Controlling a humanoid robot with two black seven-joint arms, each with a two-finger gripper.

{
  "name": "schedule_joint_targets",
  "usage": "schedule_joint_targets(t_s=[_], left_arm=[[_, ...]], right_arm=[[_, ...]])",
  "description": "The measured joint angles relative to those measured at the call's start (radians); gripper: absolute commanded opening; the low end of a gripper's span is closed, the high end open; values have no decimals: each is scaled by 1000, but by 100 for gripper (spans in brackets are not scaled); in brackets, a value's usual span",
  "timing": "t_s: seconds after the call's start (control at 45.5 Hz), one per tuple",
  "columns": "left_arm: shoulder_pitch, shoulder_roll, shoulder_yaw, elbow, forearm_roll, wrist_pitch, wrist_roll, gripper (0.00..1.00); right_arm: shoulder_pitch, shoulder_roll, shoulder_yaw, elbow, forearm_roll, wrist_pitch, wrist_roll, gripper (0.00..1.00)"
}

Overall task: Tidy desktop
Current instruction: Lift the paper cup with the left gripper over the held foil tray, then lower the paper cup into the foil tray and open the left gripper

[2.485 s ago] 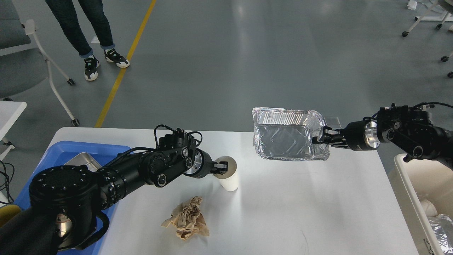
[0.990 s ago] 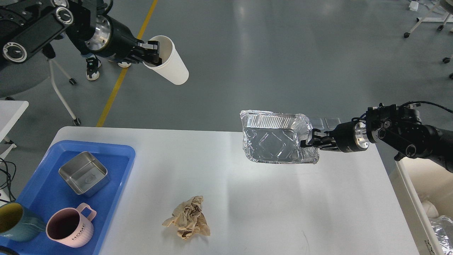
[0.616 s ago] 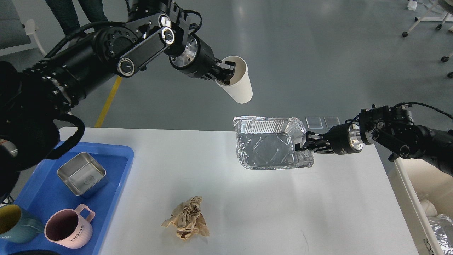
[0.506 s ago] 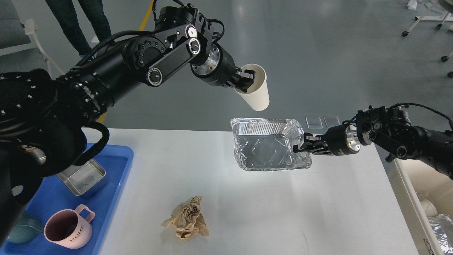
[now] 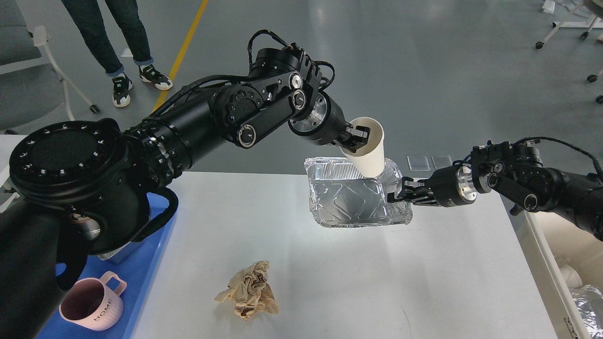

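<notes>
Two arms over the white tabletop (image 5: 330, 282). Far left: blue tray (image 5: 141, 278) on the tabletop edge, pink mug (image 5: 92, 308) in it. Crumpled brown paper (image 5: 249, 292) lies near front-center. Left claw (image 5: 356, 136) pinches rim of white paper cup (image 5: 370, 153), tilted, its base over the foil tray's back rim. Right claw (image 5: 398, 195) clamped on right edge of foil tray (image 5: 351, 200), held above tabletop. White bin (image 5: 541, 245) far right.

Bright, even overhead light; soft shadows fall beneath the crinkled silver foil tray (image 5: 351, 200), whose ribbed walls glint. Pale glare streaks the grey floor (image 5: 325, 28) beyond it.
</notes>
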Motion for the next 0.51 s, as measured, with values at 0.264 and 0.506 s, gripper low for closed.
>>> schedule_joint_targets(t_s=[0.264,0.506], left_arm=[[63,-1,38,0,-6,45,2,0],[76,-3,35,0,-7,72,1,0]], right_arm=[[7,1,0,3,1,-1,0,0],[9,1,0,4,1,-2,0,0]])
